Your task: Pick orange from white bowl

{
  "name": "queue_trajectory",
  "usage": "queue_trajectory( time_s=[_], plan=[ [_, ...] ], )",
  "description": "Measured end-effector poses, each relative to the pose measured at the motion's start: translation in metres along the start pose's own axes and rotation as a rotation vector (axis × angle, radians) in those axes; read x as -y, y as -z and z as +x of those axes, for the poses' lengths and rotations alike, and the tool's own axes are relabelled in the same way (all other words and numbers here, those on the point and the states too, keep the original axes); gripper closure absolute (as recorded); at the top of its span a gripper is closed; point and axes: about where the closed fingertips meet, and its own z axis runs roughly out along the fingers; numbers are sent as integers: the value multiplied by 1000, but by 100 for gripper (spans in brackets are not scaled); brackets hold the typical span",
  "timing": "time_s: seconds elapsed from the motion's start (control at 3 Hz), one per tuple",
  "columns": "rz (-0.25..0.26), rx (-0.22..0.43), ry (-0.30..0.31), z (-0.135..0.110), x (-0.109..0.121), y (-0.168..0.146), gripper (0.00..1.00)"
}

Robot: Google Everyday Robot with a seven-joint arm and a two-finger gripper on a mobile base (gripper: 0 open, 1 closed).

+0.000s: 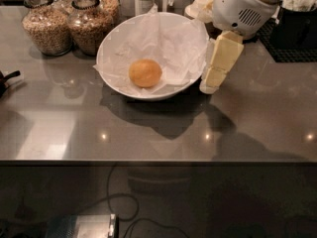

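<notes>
— Where is the orange?

— The orange lies inside the white bowl, a little left of the bowl's middle. It rests on the crinkled white paper that lines the bowl, well apart from the gripper.

— And the gripper?

— The gripper hangs outside the bowl, just beside its right rim. Its cream-coloured tip points down and slightly left, high over the grey surface. (The tip doesn't touch the surface; whether it touches the bowl's wall, I can't say.) The white wrist housing sits above it, at the top right.

— Is it holding anything?

— It grips nothing that shows. From this angle I can't make out whether it is spread apart or closed up.

— What else is on the surface?

— Two glass jars of grain stand close together behind the bowl, to its left: the left jar and the right jar. A small stack of cream bowls sits behind the bowl's right rim, partly hidden by the arm. A dark mat lies at the far right, and a black object pokes in at the left edge. The bowl and the arm both throw shadows toward the front edge of the surface.
</notes>
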Motion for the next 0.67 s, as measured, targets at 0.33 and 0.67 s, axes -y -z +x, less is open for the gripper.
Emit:
queue_trajectory(
  time_s=[0.33, 0.67],
  plan=[
    [-11, 76, 13, -22, 16, -20, 0],
    [-58, 139, 6, -66, 71, -61, 0]
  ],
)
